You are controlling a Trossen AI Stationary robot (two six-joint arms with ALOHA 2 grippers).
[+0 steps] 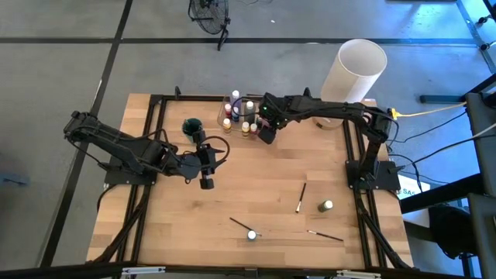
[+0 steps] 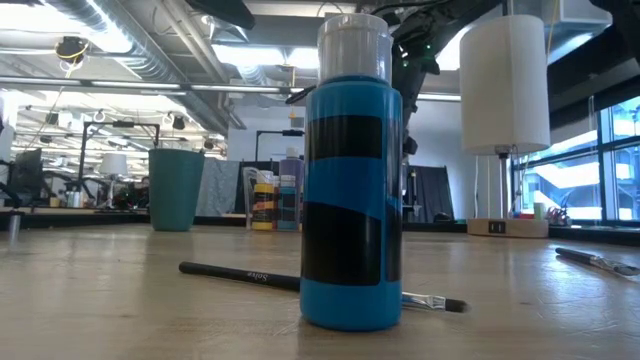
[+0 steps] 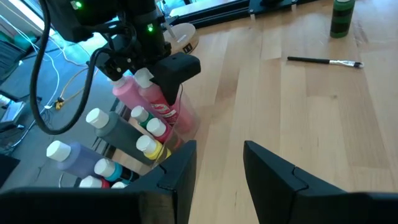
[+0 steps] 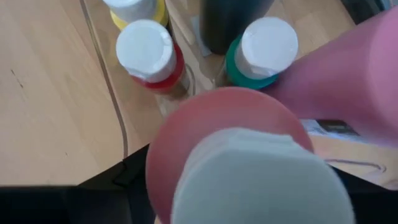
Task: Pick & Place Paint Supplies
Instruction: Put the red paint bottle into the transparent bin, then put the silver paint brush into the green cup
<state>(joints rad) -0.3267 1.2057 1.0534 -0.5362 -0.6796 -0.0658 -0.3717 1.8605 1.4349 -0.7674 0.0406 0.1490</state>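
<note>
At the counter's far edge, my right end effector hangs over the clear container, fingers spread around a reddish-pink bottle standing tilted among the others. My left end effector waits mid-counter, fingers partly apart, empty. Remaining supplies lie nearer me: blue bottle, brushes.

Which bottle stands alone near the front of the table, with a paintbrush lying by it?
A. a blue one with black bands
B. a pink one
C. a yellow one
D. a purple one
A: the low view shows a blue bottle with black bands and a pale cap standing alone, with a dark-handled paintbrush lying on the wood beside it.
</note>
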